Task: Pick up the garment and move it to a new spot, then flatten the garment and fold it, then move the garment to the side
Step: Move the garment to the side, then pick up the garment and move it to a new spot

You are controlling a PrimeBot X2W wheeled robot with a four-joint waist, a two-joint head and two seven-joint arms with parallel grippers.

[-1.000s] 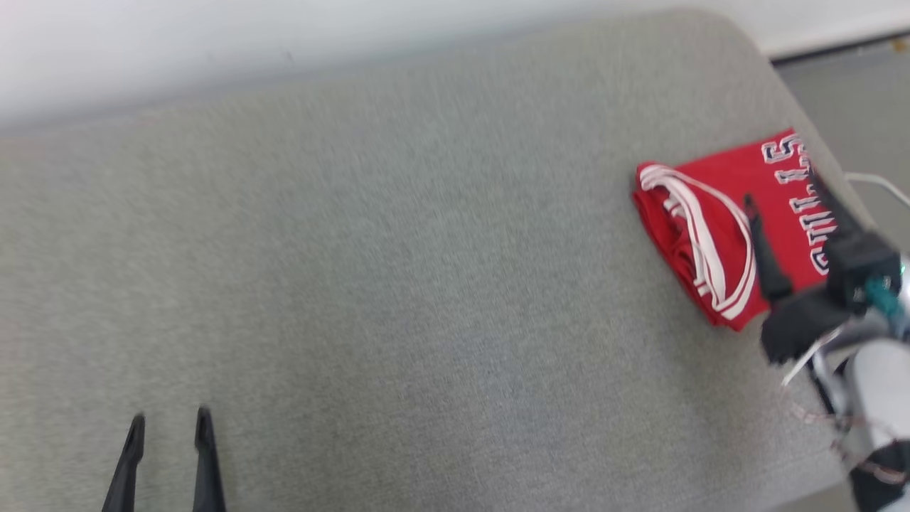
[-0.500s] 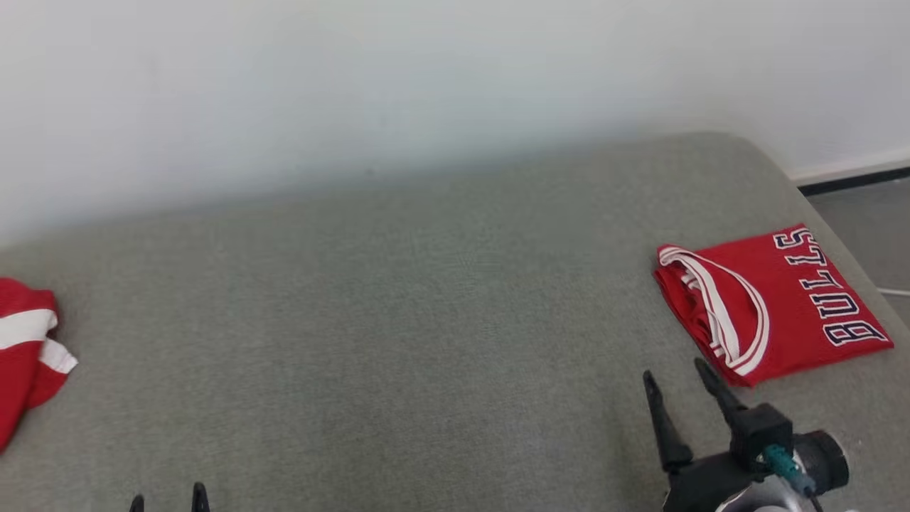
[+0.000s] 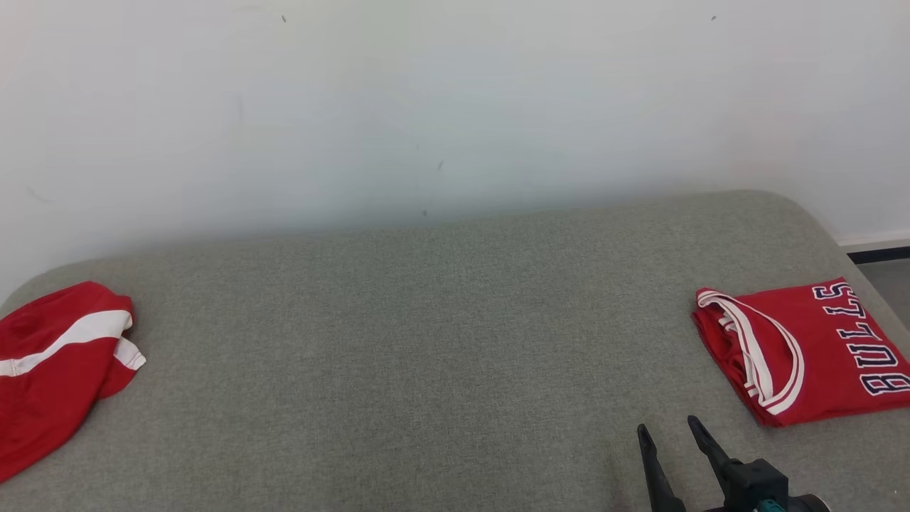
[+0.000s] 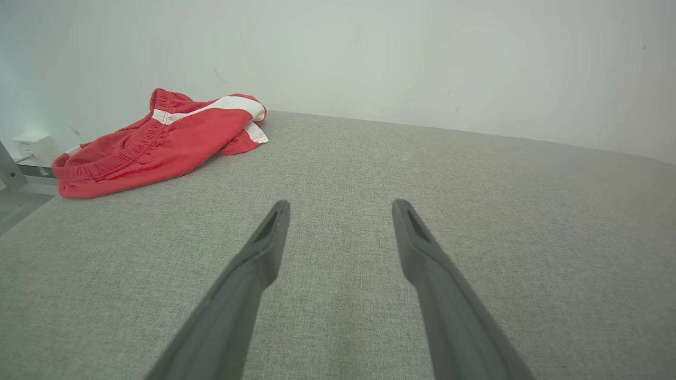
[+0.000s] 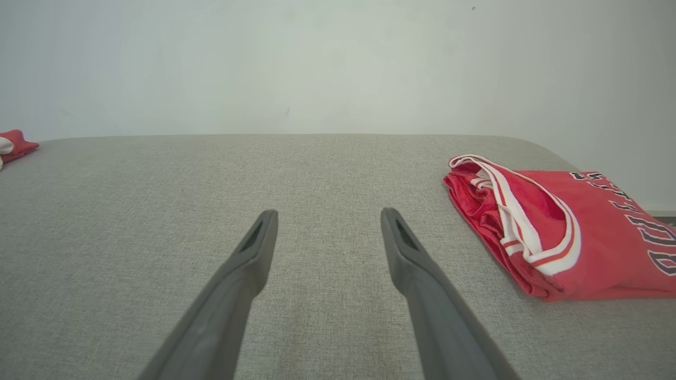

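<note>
A red garment with a white stripe and an elastic waistband (image 3: 50,363) lies crumpled at the far left of the grey padded surface (image 3: 426,341); in the left wrist view this garment (image 4: 158,140) is ahead and to the left of my left gripper (image 4: 340,203), which is open and empty above the grey cloth. A folded red jersey with white trim and dark letters (image 3: 803,352) lies at the far right. My right gripper (image 3: 668,427) is open and empty, near the front edge, to the left of the jersey (image 5: 560,232) and apart from it.
A pale wall (image 3: 455,107) rises straight behind the surface. The surface's rounded right corner drops to a grey floor (image 3: 889,277). A white wall box (image 4: 31,145) sits low beyond the left end. Bare grey cloth spans the wide stretch between the two red pieces.
The head camera has tilted up, bringing the wall and the left garment into view. My right gripper has drawn back off the folded jersey toward the front edge, still open.
</note>
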